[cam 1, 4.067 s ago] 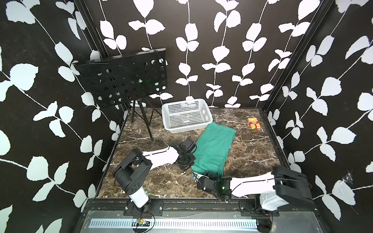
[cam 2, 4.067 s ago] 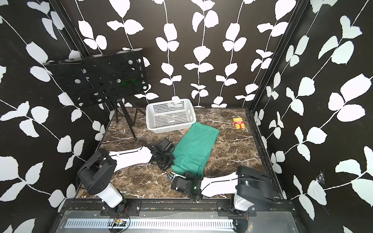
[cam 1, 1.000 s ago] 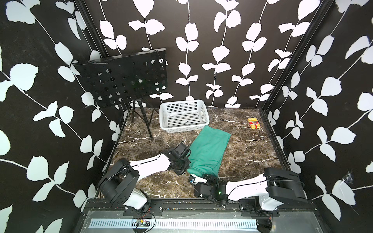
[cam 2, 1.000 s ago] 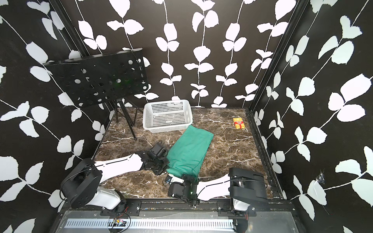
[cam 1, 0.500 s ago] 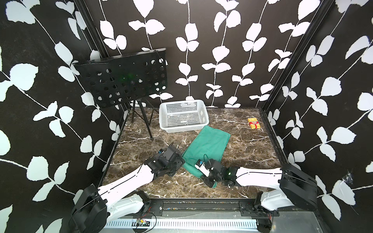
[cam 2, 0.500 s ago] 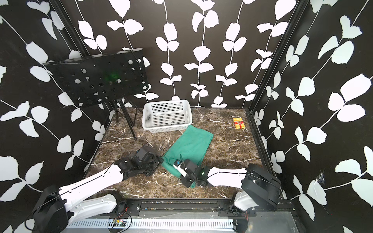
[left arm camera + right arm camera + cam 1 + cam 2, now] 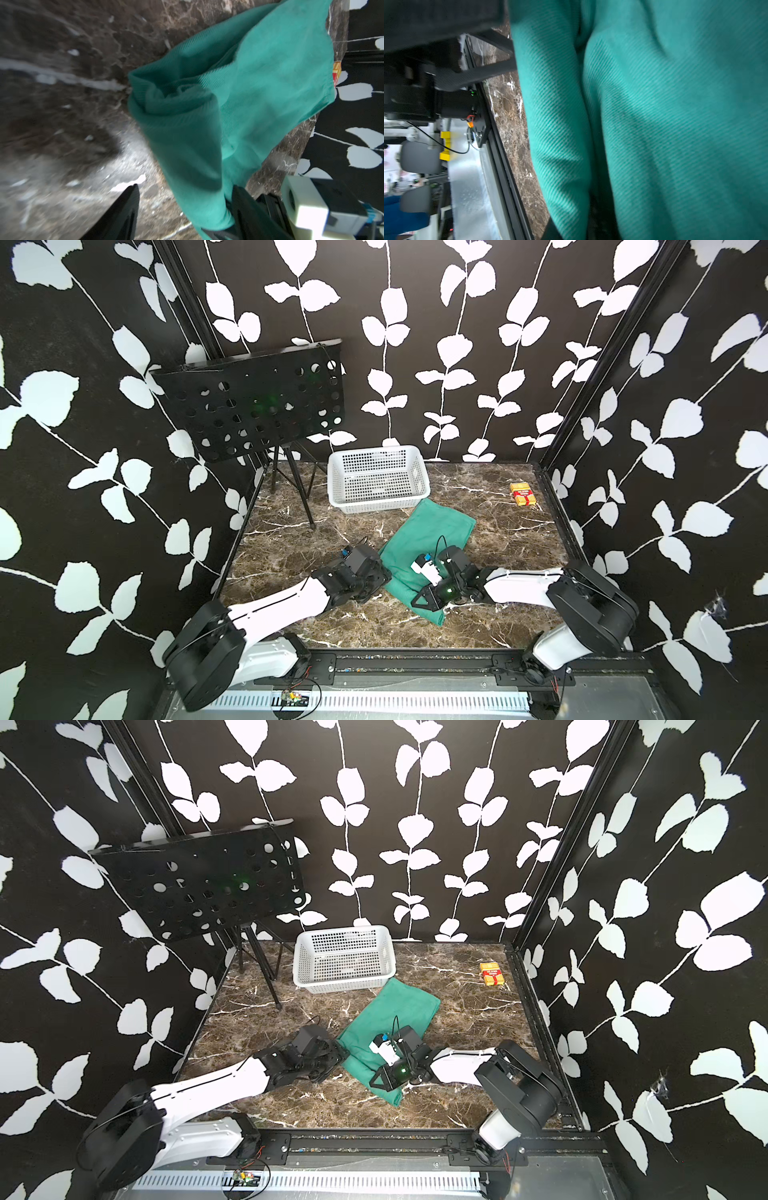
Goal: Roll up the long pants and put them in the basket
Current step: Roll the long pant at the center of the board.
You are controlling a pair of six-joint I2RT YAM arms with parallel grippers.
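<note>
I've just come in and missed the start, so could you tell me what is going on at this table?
Two robot arms are working on the long pants, which lie folded on the marble table in front of the white basket. Their near end is curled into a loose roll. The right gripper is shut on the cloth at that end, while the left gripper sits at the roll's side with its jaws open. Most of the pants lie flat, not yet rolled.
</note>
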